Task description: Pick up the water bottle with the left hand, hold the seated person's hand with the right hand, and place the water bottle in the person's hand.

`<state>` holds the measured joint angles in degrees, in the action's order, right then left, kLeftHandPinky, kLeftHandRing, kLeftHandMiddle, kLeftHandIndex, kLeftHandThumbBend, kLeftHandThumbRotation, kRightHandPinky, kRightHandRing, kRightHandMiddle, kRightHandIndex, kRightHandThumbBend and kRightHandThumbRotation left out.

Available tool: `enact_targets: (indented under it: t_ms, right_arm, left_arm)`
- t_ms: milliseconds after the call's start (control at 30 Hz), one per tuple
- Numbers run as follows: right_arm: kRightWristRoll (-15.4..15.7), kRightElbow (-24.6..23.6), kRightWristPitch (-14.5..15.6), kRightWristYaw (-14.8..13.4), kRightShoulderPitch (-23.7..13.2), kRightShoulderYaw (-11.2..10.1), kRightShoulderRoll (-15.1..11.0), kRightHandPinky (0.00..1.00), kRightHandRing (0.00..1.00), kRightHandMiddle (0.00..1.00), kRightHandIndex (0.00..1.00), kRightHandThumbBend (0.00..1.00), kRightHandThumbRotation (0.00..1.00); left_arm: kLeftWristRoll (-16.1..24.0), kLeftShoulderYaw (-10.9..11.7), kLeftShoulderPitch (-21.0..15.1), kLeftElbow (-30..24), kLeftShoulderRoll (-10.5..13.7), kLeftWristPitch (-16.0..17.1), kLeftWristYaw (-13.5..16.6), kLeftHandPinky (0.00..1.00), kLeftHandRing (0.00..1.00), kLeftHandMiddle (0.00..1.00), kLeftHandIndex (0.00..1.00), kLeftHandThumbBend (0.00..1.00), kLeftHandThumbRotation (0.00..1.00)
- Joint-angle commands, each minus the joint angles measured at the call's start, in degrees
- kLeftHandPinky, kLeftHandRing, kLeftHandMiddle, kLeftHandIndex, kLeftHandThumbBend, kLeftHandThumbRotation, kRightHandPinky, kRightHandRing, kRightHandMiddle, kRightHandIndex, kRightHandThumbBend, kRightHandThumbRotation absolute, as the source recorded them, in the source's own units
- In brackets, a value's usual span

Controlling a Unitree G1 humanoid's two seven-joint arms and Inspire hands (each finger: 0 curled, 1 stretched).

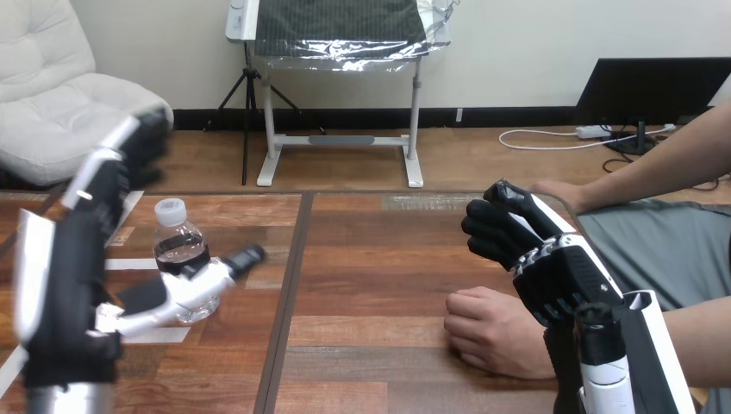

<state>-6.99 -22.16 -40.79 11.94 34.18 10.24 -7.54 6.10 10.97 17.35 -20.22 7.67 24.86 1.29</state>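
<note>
A small clear water bottle (179, 246) with a white cap stands upright on the wooden table (371, 259), left of the middle seam. My left hand (65, 259) is raised beside it on its left, open. The fingers point up and the thumb (211, 278) reaches across the front of the bottle's lower part. My right hand (556, 276) hovers at the right with loosely bent fingers, holding nothing. It is just above and behind the person's hand (487, 332), which rests as a loose fist on the table. I see no grip on that hand.
A second hand of the person (560, 191) lies at the table's far right edge, its forearm running off to the right. White tape strips (129, 263) mark the table near the bottle. A dark seam (289, 285) divides the tabletop.
</note>
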Motion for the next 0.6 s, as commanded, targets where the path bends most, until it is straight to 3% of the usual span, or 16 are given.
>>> enact_targets:
  t_ms: [0, 567]
  right_arm:
    - [-0.36, -2.32, 0.15, -0.24, -1.7, -0.41, 0.17, 0.84, 0.84, 0.84, 0.86, 0.58, 0.98]
    - [-1.12, -1.72, -0.28, 0.46, -2.04, -0.59, -0.4, 0.85, 0.84, 0.84, 0.85, 0.57, 0.95]
  left_arm:
    - [-1.07, 1.81, -4.37, -0.68, 0.79, -0.91, 0.8, 0.82, 0.83, 0.84, 0.82, 1.0, 0.01]
    - [0.59, 4.87, -7.3, -0.37, 1.34, -3.55, 3.52, 0.72, 0.79, 0.81, 0.79, 1.0, 0.09]
